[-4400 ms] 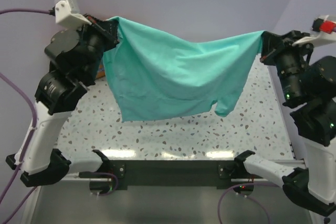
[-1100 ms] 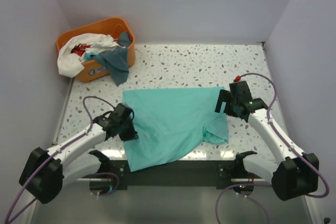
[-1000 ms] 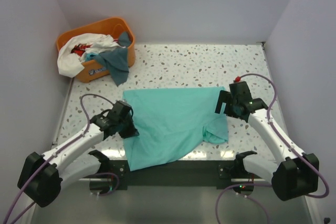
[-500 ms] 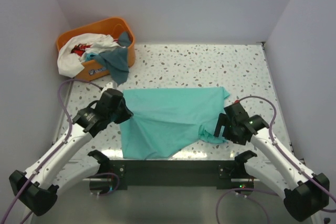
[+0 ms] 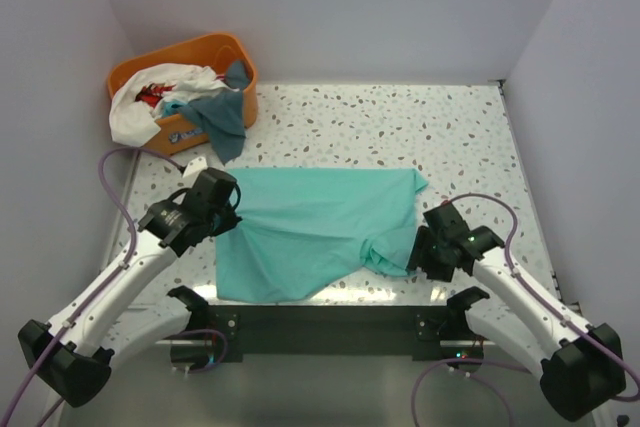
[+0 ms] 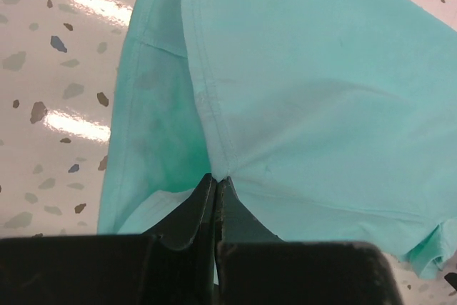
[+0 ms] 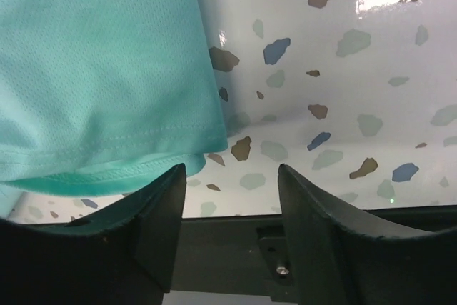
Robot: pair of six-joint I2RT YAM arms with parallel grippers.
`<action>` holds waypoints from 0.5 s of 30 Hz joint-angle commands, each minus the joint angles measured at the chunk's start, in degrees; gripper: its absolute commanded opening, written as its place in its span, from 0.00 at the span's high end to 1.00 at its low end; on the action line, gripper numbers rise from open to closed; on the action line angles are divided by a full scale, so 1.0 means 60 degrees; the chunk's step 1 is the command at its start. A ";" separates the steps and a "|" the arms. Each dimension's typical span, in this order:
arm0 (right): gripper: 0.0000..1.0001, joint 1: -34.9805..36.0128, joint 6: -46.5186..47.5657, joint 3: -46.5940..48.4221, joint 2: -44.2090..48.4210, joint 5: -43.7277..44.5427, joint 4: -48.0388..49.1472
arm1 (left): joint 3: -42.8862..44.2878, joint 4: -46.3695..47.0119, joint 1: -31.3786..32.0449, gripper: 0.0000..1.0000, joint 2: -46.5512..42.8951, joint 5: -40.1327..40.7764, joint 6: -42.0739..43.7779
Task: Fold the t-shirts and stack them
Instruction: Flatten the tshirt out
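Note:
A light turquoise t-shirt [image 5: 310, 227] lies spread on the speckled table, with a bunched sleeve [image 5: 385, 250] at its near right. My left gripper [image 5: 232, 209] sits at the shirt's left edge. In the left wrist view, that gripper [image 6: 216, 178] is shut, pinching a seam of the t-shirt [image 6: 307, 83]. My right gripper [image 5: 415, 252] is low beside the bunched sleeve. In the right wrist view, the right gripper [image 7: 230, 171] is open with only table between its fingers. The shirt's hem [image 7: 107, 69] lies by the left finger.
An orange basket [image 5: 215, 47] stands at the back left, holding a white shirt [image 5: 135, 112] and some red cloth. A dark teal-grey shirt [image 5: 222, 122] hangs over its rim. A black rail [image 5: 330, 322] runs along the table's near edge, close under the right gripper.
The shirt, earlier held up between both grippers, now lies on the table. My left gripper has dragged its edge left and back. My right gripper has moved toward the near edge, its jaws narrowing.

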State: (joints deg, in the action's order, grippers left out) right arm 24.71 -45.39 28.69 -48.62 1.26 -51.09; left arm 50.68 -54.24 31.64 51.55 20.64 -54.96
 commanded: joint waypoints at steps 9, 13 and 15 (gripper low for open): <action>0.47 0.0027 0.0430 -0.0649 -0.0860 -0.0883 0.2082 | 0.0167 -0.0350 0.0030 1.00 0.0095 0.0632 -0.0083; 0.59 0.0013 0.0270 -0.0957 -0.1373 -0.1423 0.2917 | 0.0153 -0.0292 0.0030 1.00 0.0110 0.0588 -0.0113; 0.67 0.0013 0.0109 -0.1336 -0.1520 -0.1877 0.4213 | 0.0124 -0.0146 0.0015 1.00 0.0110 0.0529 -0.0098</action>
State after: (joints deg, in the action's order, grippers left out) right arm 24.71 -43.94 24.27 -55.92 -5.58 -36.75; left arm 50.70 -55.24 31.64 52.45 22.57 -54.96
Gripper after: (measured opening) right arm 0.355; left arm 0.021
